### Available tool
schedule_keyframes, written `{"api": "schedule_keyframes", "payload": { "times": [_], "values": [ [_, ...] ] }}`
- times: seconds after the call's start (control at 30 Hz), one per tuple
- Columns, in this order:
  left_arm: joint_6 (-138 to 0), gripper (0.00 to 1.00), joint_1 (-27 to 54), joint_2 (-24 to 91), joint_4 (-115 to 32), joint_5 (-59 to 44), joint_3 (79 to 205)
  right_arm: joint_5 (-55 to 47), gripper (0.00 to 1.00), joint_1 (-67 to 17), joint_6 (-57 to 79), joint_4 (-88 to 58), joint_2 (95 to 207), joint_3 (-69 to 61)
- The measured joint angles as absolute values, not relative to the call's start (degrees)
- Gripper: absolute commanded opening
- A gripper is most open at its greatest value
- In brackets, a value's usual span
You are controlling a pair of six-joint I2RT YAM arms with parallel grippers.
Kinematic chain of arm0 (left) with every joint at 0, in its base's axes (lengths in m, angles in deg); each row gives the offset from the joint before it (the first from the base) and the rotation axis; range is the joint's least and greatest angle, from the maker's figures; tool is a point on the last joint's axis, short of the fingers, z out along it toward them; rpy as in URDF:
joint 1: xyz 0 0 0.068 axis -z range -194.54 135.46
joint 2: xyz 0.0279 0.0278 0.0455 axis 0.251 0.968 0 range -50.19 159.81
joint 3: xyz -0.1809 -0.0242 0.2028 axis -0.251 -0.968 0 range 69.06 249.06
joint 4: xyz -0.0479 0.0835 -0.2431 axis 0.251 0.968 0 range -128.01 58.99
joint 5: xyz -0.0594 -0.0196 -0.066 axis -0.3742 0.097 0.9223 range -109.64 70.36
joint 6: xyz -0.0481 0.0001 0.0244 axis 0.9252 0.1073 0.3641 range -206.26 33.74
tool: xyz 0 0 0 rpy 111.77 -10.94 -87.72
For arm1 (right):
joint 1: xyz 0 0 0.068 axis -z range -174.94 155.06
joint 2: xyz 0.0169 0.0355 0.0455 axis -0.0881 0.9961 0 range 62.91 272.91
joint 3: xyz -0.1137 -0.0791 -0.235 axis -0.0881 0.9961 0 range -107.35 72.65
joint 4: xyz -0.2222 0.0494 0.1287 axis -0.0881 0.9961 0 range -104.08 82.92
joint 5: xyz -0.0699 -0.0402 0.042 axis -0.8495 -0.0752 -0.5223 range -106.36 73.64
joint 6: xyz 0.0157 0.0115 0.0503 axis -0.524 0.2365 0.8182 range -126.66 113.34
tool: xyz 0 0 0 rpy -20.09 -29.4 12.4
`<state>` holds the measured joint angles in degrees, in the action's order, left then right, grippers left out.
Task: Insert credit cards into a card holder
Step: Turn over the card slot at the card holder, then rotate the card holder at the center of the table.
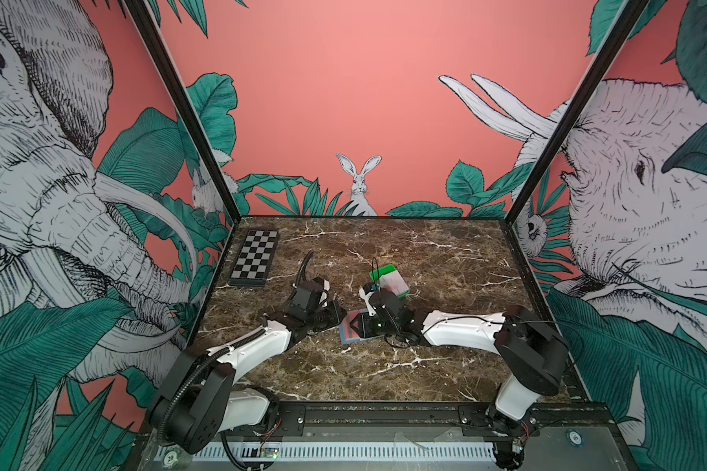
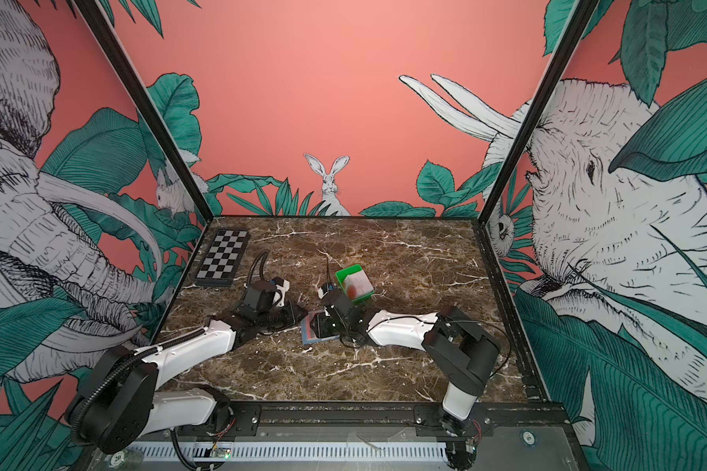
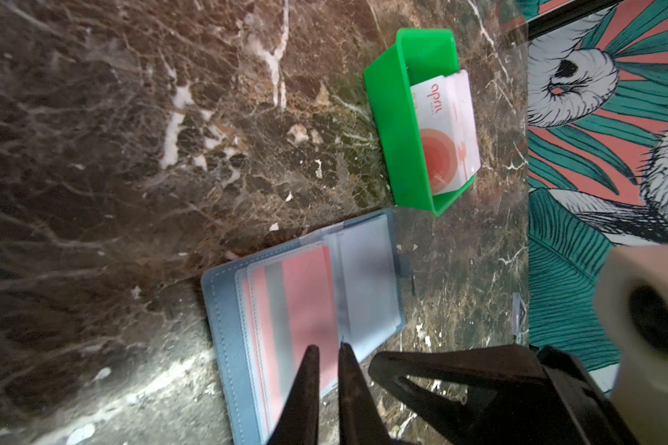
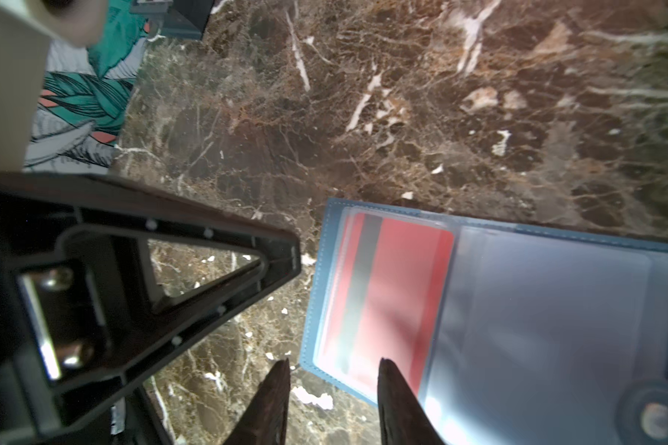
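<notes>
Table (image 1: 445,261): marble, work goes on near middle.
Tray (image 3: 394,115): green, near holder but apart, more cards (image 3: 446,127) inside.
Holder (image 4: 537,308): lies open and flat on table. Red card (image 4: 398,289) with dark stripe sits in one clear sleeve.
Right fingers (image 4: 396,393): apart, hold nothing, one tip over card, other over bare table.
Left fingers (image 3: 305,385): almost together, thin gap, nothing seen between, tips over holder edge.
Advice: lift both straight up with no side drag, otherwise sleeve or holder can shift. Next card probably from tray.

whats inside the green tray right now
Pale credit cards with a red-orange circle lean inside the green tray; at least two edges show. Anything behind or under the front card is covered.
</notes>
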<state>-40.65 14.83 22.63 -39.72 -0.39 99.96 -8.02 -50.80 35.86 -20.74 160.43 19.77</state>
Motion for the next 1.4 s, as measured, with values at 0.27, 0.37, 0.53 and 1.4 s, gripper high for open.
{"api": "schedule_keyframes", "payload": {
  "times": [0.27,0.37,0.53,1.4],
  "values": [
    [-43.32,0.27,14.8,21.71,-35.35,-0.48,99.0,-13.14,0.41,-48.94,32.45,-13.26,153.96,20.9],
    [-44.11,0.3,14.8,21.65,-33.56,-1.11,98.97,-12.99,0.43,-44.96,32.14,-12.8,148.91,23.15],
    [-44.94,0.31,14.8,24.4,-33.28,-1.27,99.02,-12.96,0.63,-38.87,31.4,-10.9,145.7,23.81],
    [-44.28,0.31,15.96,36.84,-42.28,-0.22,104.33,-13.73,0.63,-30.8,24.56,-2.84,145.76,21.91]
  ]
}}
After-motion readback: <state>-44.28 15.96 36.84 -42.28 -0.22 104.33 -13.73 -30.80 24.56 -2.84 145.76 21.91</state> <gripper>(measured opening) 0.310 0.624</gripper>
